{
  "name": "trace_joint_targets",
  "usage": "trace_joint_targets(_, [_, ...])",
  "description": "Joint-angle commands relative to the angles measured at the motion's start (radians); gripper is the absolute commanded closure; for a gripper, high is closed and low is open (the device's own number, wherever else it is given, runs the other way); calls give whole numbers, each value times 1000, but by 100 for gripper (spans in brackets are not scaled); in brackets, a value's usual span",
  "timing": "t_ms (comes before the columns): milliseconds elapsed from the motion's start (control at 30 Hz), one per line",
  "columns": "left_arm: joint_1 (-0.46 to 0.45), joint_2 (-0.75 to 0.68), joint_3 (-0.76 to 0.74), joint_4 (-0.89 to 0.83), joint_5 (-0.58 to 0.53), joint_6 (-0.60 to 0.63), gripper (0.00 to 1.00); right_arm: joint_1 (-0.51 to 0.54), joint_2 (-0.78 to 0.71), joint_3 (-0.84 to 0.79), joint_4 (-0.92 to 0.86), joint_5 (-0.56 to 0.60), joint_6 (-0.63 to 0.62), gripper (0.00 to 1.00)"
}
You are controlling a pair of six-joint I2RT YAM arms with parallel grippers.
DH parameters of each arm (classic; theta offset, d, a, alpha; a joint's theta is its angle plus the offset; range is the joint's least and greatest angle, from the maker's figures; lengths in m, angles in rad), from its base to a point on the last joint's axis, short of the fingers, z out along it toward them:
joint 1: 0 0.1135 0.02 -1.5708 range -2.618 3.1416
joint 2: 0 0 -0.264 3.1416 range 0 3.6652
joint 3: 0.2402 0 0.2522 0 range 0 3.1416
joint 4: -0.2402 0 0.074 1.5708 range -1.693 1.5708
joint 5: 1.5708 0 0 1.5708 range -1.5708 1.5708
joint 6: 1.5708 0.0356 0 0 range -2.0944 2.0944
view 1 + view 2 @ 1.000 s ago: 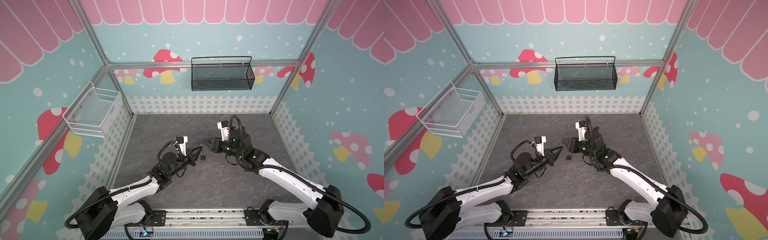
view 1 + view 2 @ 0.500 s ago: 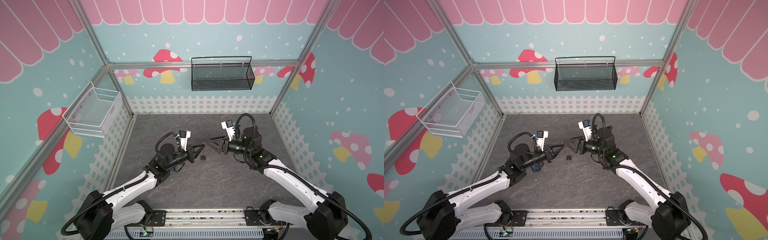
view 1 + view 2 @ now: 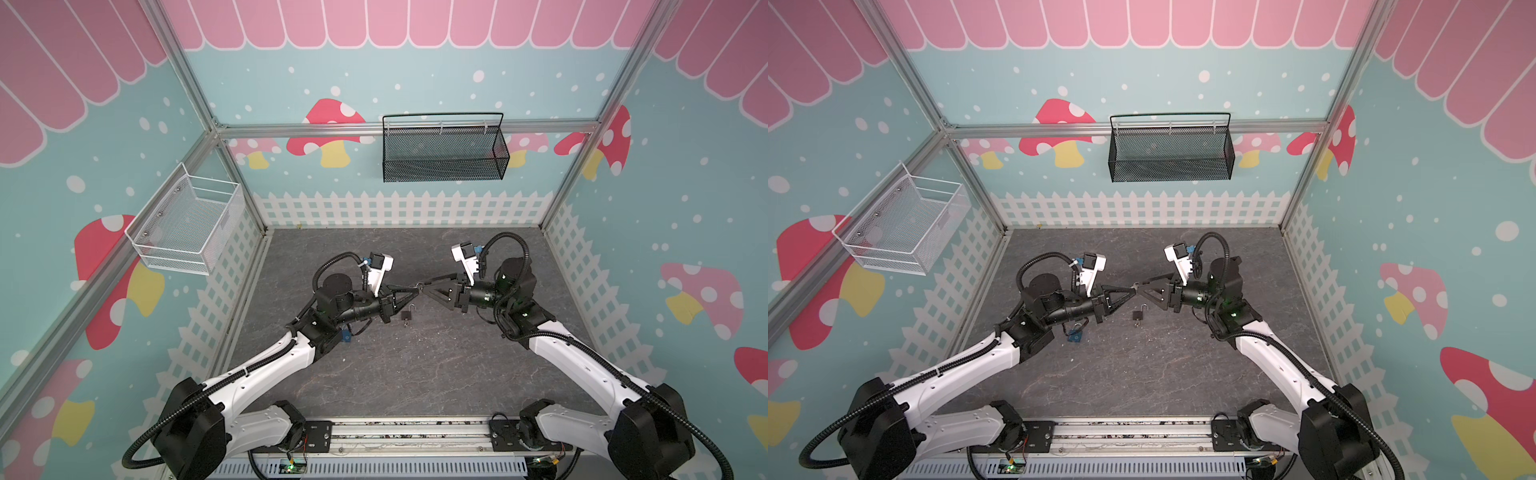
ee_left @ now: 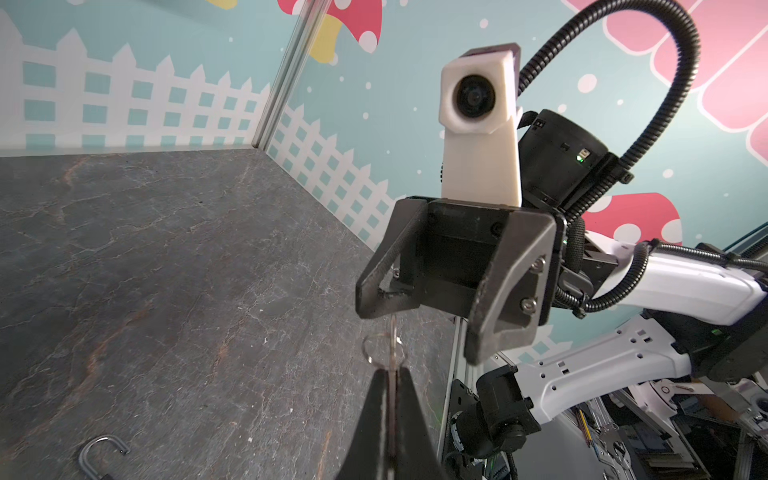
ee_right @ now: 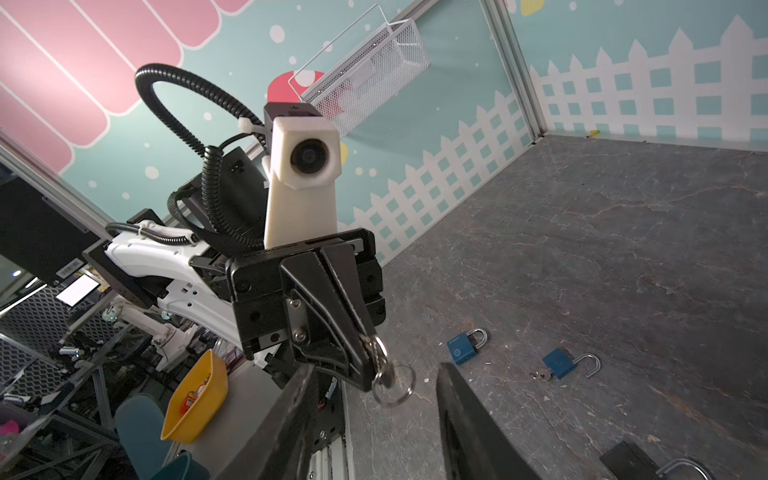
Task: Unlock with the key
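Metal key (image 5: 380,361), clamped between left jaws

top views: overhead, looking down | wrist views: close, facing each other

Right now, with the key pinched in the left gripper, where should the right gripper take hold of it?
Probably the short end of the key that sticks out past the left gripper, beside its dangling ring. The right gripper, now open, should come head-on from the opposite side, with its jaws across the key's flat faces. Little else of the key is exposed.
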Motion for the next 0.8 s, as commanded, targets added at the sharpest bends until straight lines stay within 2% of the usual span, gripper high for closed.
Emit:
trace_joint_targets(0, [5, 15, 34, -24, 47, 29, 100, -3, 3, -12, 87, -53, 9, 57])
trace_joint_targets(233, [4, 19, 34, 7, 54, 18, 100, -6, 22, -15, 94, -60, 15, 65])
trace_joint_targets(467, [5, 31, 44, 20, 65, 12, 100, -7, 39, -12, 107, -72, 20, 69])
trace_joint_targets(767, [5, 36, 51, 40, 65, 3, 100, -7, 47, -23, 126, -75, 33, 80])
